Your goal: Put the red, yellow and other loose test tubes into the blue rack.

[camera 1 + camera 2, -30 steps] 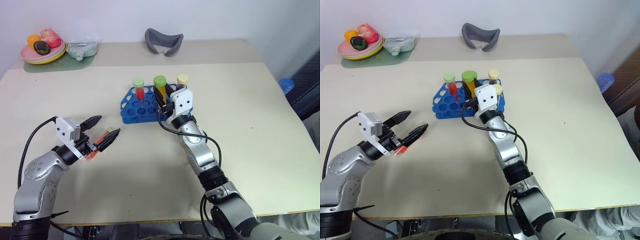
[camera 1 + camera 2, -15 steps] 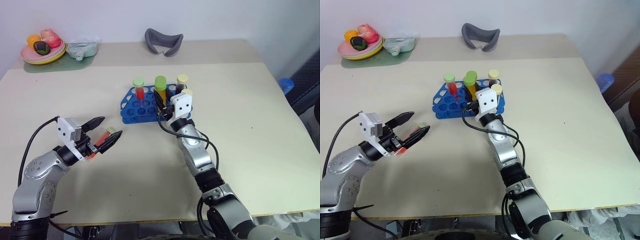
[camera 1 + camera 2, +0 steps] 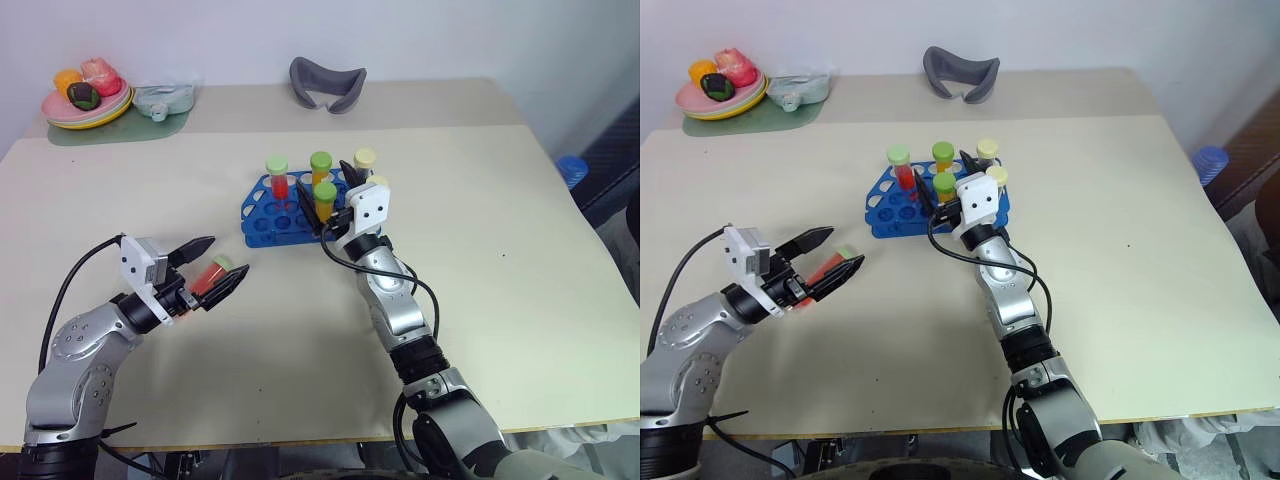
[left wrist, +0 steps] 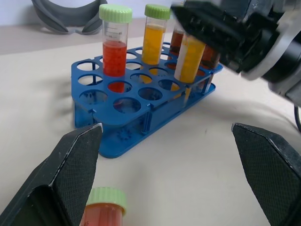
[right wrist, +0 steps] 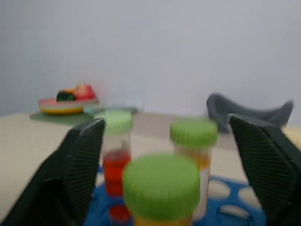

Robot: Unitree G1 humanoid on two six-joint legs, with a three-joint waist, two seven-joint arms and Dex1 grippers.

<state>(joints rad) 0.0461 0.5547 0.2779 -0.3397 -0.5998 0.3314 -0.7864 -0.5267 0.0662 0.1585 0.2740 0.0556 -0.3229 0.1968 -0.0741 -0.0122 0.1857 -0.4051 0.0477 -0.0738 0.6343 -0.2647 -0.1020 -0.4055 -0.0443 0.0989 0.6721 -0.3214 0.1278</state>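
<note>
Tubes stand upright in your blue rack [image 3: 285,212]: a red test tube [image 3: 278,178], two yellow test tubes [image 3: 320,172], each green-capped, plus two cream-capped brown tubes [image 3: 362,165]. Your right gripper [image 3: 332,208] sits open-fingered around the nearer yellow one. Your left gripper [image 3: 212,266] is spread wide over a loose red tube [image 3: 209,275] on the table [image 3: 520,250]; printed marks on it are unreadable.

Blue rack [image 3: 262,224], green-capped red tube [image 3: 211,272], cream table [image 3: 520,210].

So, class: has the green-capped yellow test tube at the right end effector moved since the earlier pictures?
Yes. The green-capped yellow test tube has dropped lower into the blue plastic rack.
</note>
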